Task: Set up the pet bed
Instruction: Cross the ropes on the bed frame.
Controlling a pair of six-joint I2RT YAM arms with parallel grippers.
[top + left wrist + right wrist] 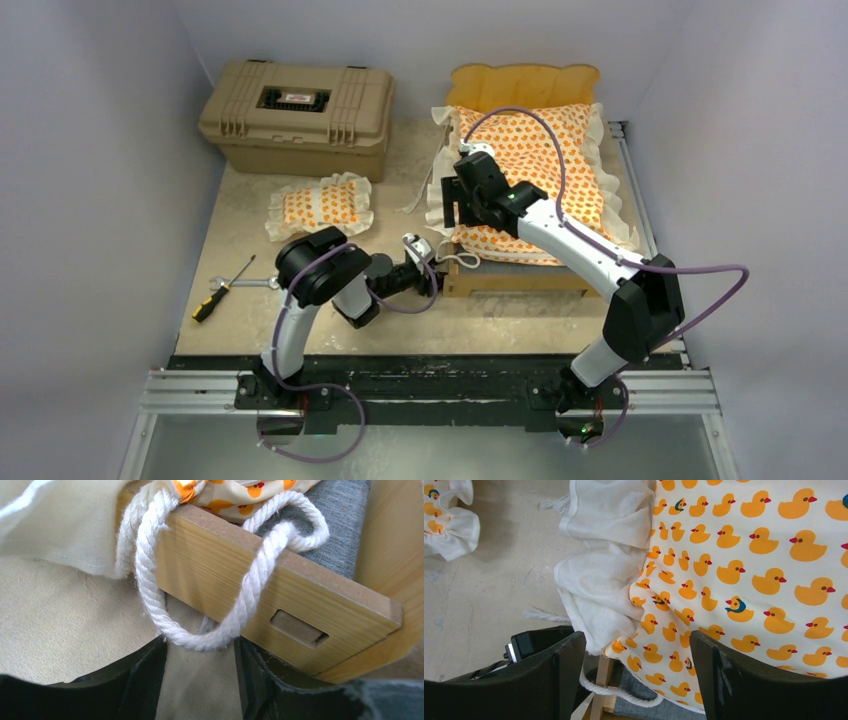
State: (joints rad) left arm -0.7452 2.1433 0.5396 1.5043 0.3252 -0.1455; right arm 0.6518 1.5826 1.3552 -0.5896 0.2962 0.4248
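The pet bed's light-wood frame (523, 85) stands at the back right, with the duck-print mattress cushion (540, 170) lying on it. The matching pillow (320, 205) lies on the table left of the bed. My left gripper (440, 265) is at the bed's front left corner. In the left wrist view it is open (200, 651), and a white rope loop (240, 605) draped over the bed's left side board sags between its fingertips. My right gripper (639, 647) hovers open over the cushion's (749, 570) front left corner and white ruffle (599, 580), holding nothing.
A tan plastic hard case (297, 115) stands at the back left. A screwdriver (222, 290) and a wrench (248, 284) lie near the table's left front edge. The bed's grey base (340, 525) shows under the cushion.
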